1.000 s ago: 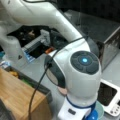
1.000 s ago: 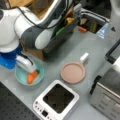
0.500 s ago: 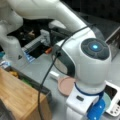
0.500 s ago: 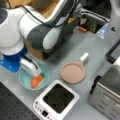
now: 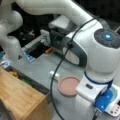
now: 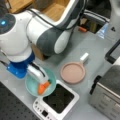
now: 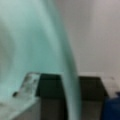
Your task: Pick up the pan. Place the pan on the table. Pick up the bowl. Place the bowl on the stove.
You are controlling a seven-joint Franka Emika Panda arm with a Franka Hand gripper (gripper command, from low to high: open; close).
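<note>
Now gripper astride bowl rim

Pan on the table, bowl beside the stove

The shallow round pink pan lies on the flat grey table, right of the round teal bowl in a front view; the gripper reaches into that bowl, whose rim is held above a corner of the small white square stove below it.

End effector gripping bowl (rim between fingers).
</note>
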